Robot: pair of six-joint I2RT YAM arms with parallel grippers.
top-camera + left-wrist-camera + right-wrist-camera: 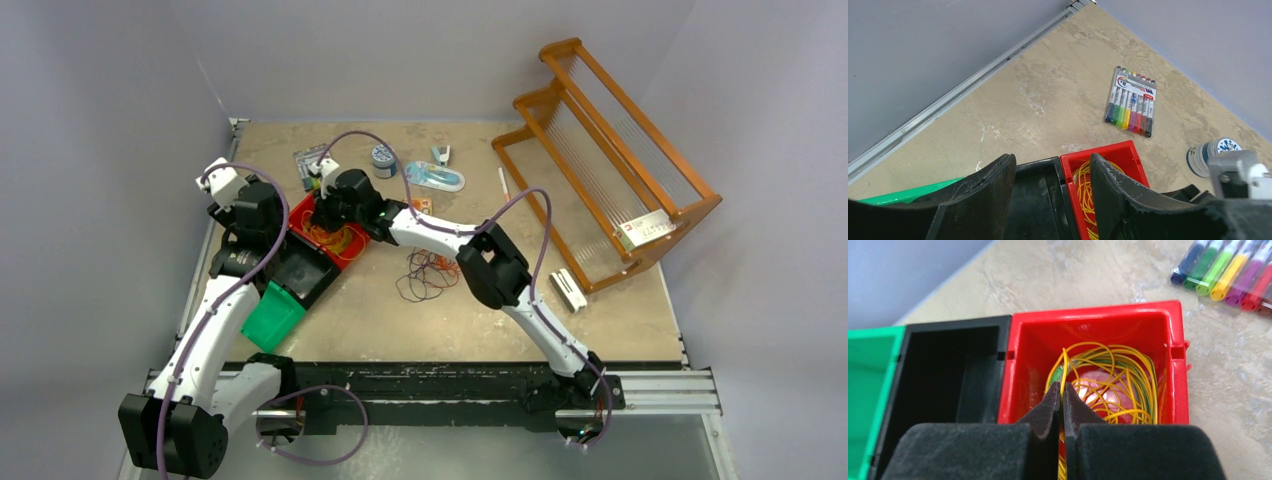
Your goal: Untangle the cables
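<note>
Right gripper (1063, 390) pinched shut on one strand of yellow cables (1113, 382); left gripper (1052, 161) half-spread, empty. Loops likely light, limp, snag-prone; best taken at a free outer loop.

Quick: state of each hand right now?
Left hand: open, holding nothing, above the black bin.
Right hand: closed on a yellow cable over the red bin.

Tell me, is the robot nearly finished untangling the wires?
Partway. The yellow cables already lie in the red bin. The right pincer is shut on one strand there. A dark and orange tangle waits on the table, and the black bin looks empty. The left pincer is open, holding nothing.
</note>
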